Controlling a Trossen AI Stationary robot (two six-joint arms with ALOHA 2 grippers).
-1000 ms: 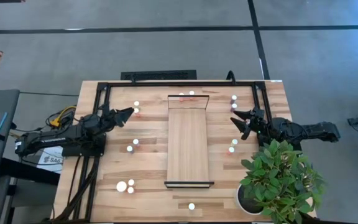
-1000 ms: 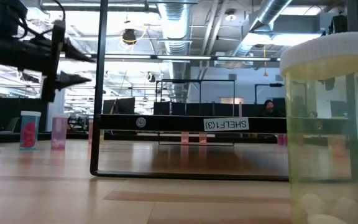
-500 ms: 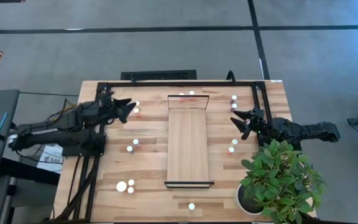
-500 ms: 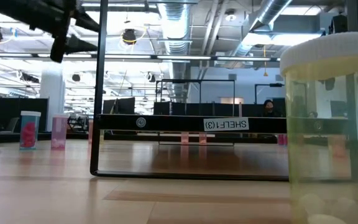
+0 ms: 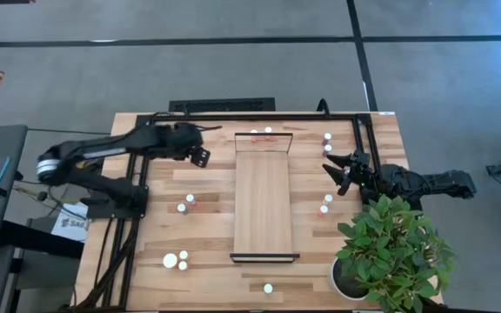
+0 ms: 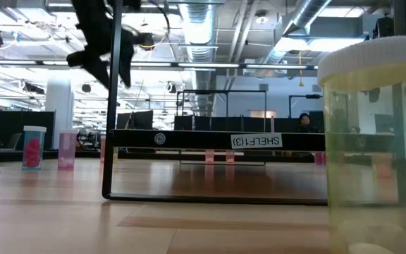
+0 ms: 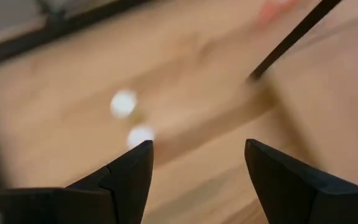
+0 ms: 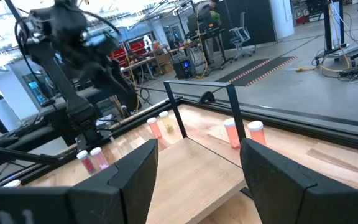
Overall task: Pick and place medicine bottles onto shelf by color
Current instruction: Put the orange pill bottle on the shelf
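shelf (image 5: 263,196) long axis near-far | 2 bottles (image 5: 261,132) upright at far end

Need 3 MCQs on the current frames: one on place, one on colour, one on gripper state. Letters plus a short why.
1. Where is the left gripper?
A. above the table left of the shelf's far end
B. over the potted plant
C. at the shelf's near rail

2. What colour are the caps of the medicine bottles?
A. black
B. white
C. green

3. How is the left gripper?
A. shut on a bottle
B. open, holding nothing
C. out of view

Answers:
1 A: the left gripper hangs beside the far end of the shelf.
2 B: the medicine bottles show white tops from above.
3 B: in its wrist view the fingers stand apart over bare wood.
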